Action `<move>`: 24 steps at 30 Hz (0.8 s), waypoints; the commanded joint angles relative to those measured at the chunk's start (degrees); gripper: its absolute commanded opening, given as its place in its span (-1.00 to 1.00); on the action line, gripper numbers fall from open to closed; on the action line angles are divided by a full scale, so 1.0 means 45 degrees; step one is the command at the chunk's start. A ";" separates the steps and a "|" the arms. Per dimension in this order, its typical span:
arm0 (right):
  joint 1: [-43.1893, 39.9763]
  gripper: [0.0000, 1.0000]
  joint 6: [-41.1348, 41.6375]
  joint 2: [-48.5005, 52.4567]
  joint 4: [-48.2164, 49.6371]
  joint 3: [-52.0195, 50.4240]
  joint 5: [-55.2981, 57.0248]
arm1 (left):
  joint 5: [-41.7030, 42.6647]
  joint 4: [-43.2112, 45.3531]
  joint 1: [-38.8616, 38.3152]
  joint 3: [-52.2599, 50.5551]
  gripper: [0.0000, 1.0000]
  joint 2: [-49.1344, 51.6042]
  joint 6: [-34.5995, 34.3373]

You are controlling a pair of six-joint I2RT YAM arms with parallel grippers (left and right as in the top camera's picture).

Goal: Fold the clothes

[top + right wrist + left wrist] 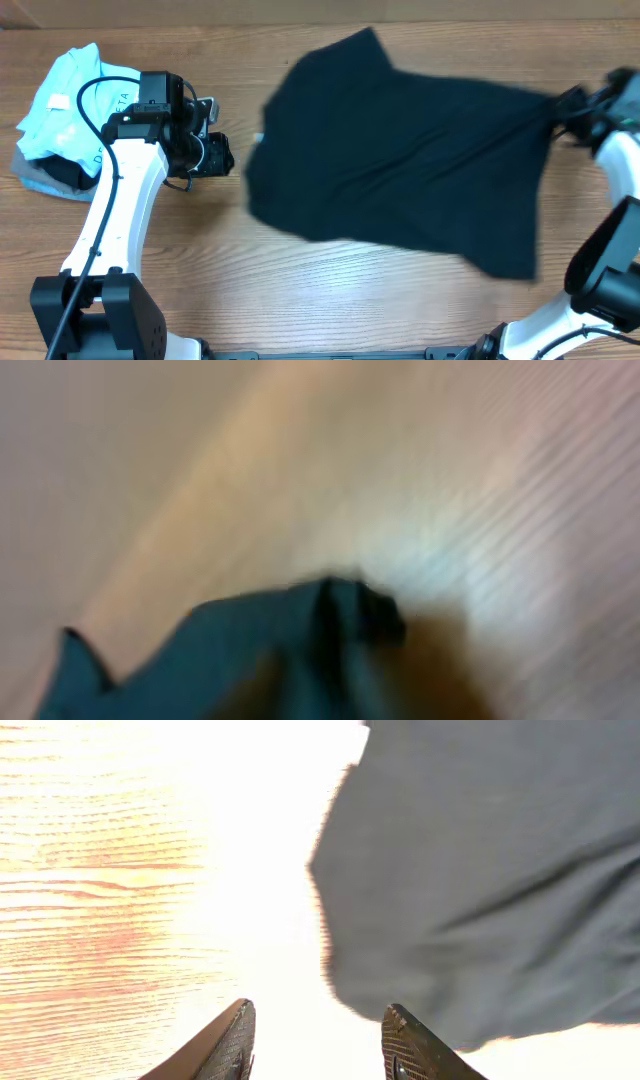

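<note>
**Spotter:** What has each gripper got?

**Operator:** My left gripper (318, 1012) is released. Its fingers stand apart with only the pale wooden counter (300, 300) between them, holding nothing. It is held raised above the counter, just beside the near edge of the black short-sleeved cotton T-shirt (400, 160), which I judge puts it in reach of that hem. My right gripper (566, 104) reads as grasping the T-shirt at its far right. The cloth draws to a point there and creases run back from it. My wrist view on that side is blurred, so I can't make out the fingers, only dark cloth bunched up close.

**Spotter:** Why pull it out sideways?

**Operator:** My guess is to stretch it flat before any fold. It lies across the middle and right of the counter, rumpled and not yet folded.

**Spotter:** And the pile on the left?

**Operator:** A light blue lettered shirt (60, 95) sits on a grey folded garment (40, 180), well apart from the T-shirt and behind my left arm. I'm leaving those alone.
</note>
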 commanded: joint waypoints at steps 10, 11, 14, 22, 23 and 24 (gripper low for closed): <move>-0.0398 1.00 -0.0005 -0.0248 -0.3730 0.1064 -0.2642 | 0.1258 -0.0505 -0.0345 -0.0146 -0.03 0.0044 0.0228; -0.0398 1.00 -0.0097 -0.0262 -0.4099 0.1069 -0.3118 | 0.1501 -0.0461 -0.0491 -0.0355 -0.02 0.0044 0.0238; -0.0389 0.98 -0.0622 -0.0296 -0.5017 0.1069 -0.4634 | 0.2147 0.0238 -0.1200 -0.1302 -0.01 0.0044 0.0228; -0.0010 0.91 -0.1914 -0.0903 -0.7664 0.1069 -0.5799 | 0.1088 0.3157 -0.4668 -0.3279 0.09 0.0651 -0.0884; 0.0039 0.91 -0.2035 -0.1073 -0.7912 0.1069 -0.5911 | 0.0627 0.3337 -0.5008 -0.3279 0.12 0.0835 -0.1224; 0.0117 0.91 -0.2089 -0.1282 -0.8140 0.1069 -0.5974 | 0.0408 0.3570 -0.5241 -0.3279 0.14 0.1015 -0.1457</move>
